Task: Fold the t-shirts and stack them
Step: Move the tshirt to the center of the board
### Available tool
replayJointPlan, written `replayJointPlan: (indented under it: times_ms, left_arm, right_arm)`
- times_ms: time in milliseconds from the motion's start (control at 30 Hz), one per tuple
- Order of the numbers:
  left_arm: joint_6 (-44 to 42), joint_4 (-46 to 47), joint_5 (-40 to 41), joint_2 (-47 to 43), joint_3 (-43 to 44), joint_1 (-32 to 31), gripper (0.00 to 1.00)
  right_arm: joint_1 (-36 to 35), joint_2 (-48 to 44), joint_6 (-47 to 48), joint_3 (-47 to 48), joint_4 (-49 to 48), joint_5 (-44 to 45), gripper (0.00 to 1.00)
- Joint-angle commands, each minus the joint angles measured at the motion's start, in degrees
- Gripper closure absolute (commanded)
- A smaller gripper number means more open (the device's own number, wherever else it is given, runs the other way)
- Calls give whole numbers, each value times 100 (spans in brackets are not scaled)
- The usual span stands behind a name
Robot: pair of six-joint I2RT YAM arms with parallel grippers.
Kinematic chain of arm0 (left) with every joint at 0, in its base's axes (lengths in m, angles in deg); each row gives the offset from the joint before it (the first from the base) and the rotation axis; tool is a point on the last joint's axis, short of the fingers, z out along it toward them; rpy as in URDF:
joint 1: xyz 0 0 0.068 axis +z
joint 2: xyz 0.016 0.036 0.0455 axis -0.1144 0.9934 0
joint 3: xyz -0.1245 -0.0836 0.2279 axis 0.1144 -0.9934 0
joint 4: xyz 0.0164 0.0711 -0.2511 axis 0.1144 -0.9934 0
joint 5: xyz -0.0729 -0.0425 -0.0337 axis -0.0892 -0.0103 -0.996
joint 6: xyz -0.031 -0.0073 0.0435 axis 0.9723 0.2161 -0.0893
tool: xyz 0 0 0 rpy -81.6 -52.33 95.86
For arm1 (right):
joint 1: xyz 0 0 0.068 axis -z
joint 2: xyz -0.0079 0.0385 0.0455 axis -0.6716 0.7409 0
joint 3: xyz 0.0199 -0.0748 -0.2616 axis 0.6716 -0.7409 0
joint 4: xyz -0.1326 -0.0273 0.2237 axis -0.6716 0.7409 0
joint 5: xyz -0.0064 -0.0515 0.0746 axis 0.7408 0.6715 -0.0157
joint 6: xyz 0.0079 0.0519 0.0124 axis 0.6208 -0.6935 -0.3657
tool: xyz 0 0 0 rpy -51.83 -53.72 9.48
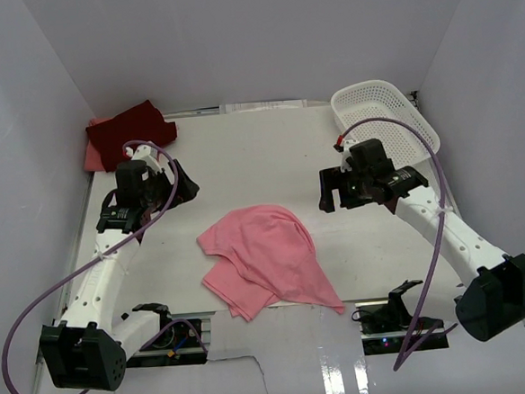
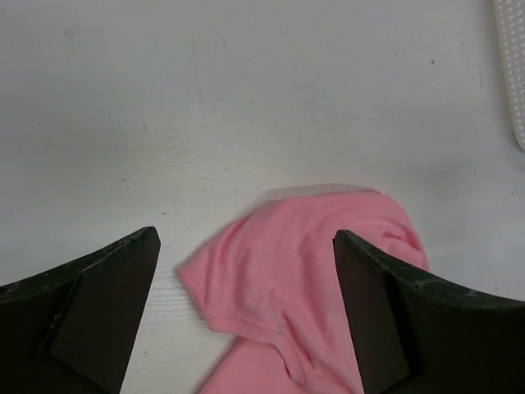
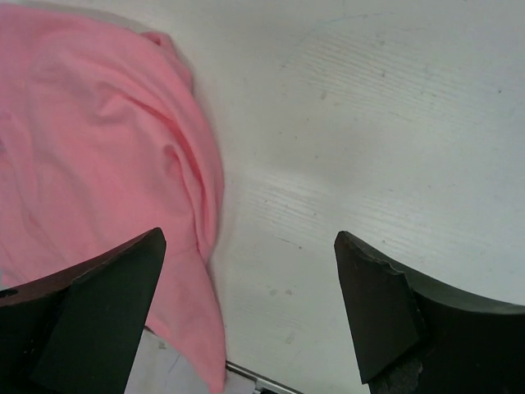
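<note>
A light pink t-shirt [image 1: 267, 260] lies crumpled in the middle of the white table, loose and touched by neither gripper. A dark maroon t-shirt [image 1: 132, 129] sits folded in the back left corner on top of a salmon pink t-shirt [image 1: 93, 158], of which only an edge shows. My left gripper [image 1: 185, 188] hovers open to the left of and behind the pink shirt. In the left wrist view a sleeve of the pink t-shirt [image 2: 295, 271] shows between the wide jaws of the left gripper [image 2: 246, 238]. My right gripper [image 1: 328, 192] hovers open to the shirt's right. In the right wrist view the right gripper [image 3: 248, 238] is above bare table, with the pink t-shirt [image 3: 98, 139] at its left.
A white mesh basket [image 1: 385, 116] stands at the back right, just behind the right wrist; its rim [image 2: 513, 74] shows at the edge of the left wrist view. White walls close in the table on three sides. The pink shirt's lower corners reach over the table's near edge [image 3: 262, 382].
</note>
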Motion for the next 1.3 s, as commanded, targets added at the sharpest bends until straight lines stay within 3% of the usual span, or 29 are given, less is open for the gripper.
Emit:
replayJointPlan:
  times_ms: [0, 133, 233, 433, 633, 967, 1067, 1133, 1267]
  left_arm:
    - [59, -174, -205, 26, 134, -20, 2]
    - [95, -156, -294, 158, 20, -64, 2]
    - [33, -165, -293, 211, 46, -64, 2]
    - [-46, -156, -390, 220, 46, -99, 2]
    - [-55, -323, -478, 141, 20, -134, 2]
    - [-108, -438, -425, 53, 11, -135, 2]
    - [-108, -446, -425, 88, 46, -143, 2]
    - [-81, -472, -460, 106, 72, -143, 2]
    - [32, -630, -505, 114, 169, -152, 2]
  right_arm:
    - [-51, 117, 87, -55, -647, 866, 10]
    - [-43, 1258, 438, 400, -1141, 1368, 10]
    - [141, 2802, 553, 1419, -1141, 1300, 10]
    - [475, 4869, 641, 3669, -887, 1535, 10]
    - [993, 5944, 430, 5014, -465, 2626, 10]
    - [1583, 6605, 491, 6543, -412, 2530, 10]
    - [1592, 6561, 466, 6983, -246, 1364, 10]
    - [1426, 6167, 474, 6872, 44, 641, 10]
    - [636, 4561, 684, 4881, -305, 174, 10]
